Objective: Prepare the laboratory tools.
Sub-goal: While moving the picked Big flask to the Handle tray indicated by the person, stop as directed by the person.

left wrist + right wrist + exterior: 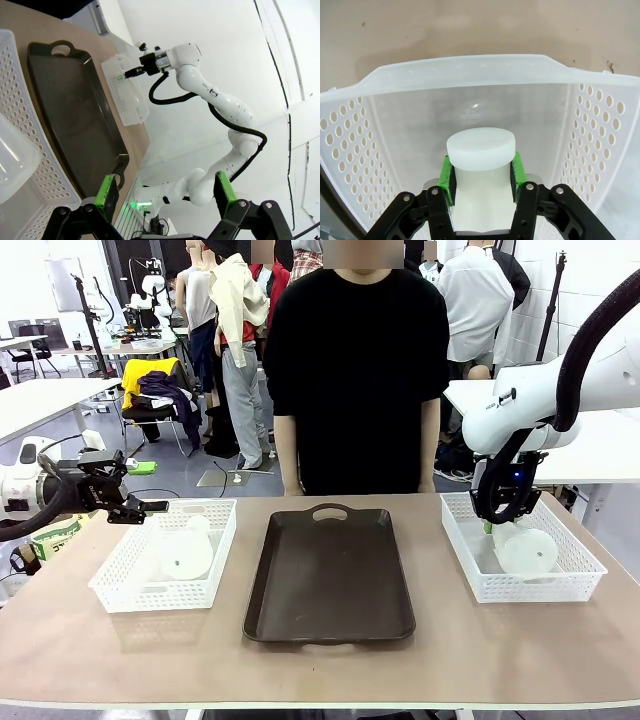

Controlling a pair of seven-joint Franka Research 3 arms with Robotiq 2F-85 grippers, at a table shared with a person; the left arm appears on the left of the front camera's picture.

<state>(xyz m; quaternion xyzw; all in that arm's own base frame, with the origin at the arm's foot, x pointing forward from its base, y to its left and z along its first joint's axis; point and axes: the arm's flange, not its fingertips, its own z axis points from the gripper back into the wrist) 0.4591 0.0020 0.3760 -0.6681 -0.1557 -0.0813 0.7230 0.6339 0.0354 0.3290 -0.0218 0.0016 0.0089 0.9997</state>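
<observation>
Both arms are glossy white, built of rounded, jointed segments. The right arm (520,405) carries a thick black hose (585,335) and small dark lettering (207,90) on one link, and a blue light (517,477) glows near its wrist. The left arm (20,490) ends in a black housing with a black cable (50,512). The left gripper (165,192) and right gripper (481,175) are black, with bright green pads (447,178) and silver screws (526,186) at the linkage pivots. The person (360,370) wears a black short-sleeved T-shirt (350,420).
</observation>
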